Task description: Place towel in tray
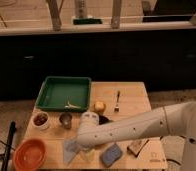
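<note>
1. The robot's white arm [141,129] reaches in from the right across a wooden counter [132,93], its end effector [84,148] low over the front left part of the surface.
2. The end effector sits at the edge of a pale grey towel [69,150]; the wrist above hides it, so whether it is open or closed, or has hold of the cloth, cannot be told.
3. The towel lies crumpled on the counter near the front edge, between an orange bowl [29,154] on its left and a blue sponge [111,154] on its right, outside the tray.
4. The green tray [56,92] stands at the back left of the counter, well apart from the towel, with a small pale scrap [71,105] near its front rim.
5. A small bowl with dark contents [40,120] and a metal cup [65,120] stand side by side between the tray and the towel.
6. A yellow fruit [99,106] rests just right of the tray, and a fork [117,101] lies farther right.
7. A small brown block [137,147] lies near the sponge, under the arm.
</note>
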Robot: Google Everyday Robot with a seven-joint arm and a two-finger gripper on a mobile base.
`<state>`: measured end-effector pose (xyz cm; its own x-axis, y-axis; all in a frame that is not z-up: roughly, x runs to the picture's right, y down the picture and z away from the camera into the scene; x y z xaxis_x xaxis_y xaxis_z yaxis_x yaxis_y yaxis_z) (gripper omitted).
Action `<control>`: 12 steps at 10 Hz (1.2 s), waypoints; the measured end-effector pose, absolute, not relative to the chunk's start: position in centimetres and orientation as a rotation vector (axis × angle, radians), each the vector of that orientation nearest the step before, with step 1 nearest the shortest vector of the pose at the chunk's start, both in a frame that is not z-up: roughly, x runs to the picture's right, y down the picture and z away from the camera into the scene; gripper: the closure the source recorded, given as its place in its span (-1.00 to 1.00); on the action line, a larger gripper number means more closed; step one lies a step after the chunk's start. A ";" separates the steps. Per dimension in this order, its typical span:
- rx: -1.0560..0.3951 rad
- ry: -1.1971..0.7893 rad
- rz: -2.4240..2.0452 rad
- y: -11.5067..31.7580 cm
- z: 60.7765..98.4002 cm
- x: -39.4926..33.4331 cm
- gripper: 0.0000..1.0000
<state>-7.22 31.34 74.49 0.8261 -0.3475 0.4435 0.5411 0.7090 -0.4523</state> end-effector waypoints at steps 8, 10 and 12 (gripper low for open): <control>-0.623 -0.394 -0.567 31.9 75.5 -9.4 -0.60; -0.631 -0.406 -0.577 31.8 76.2 -10.0 -0.58; -0.641 -0.408 -0.585 31.8 76.8 -10.2 -0.23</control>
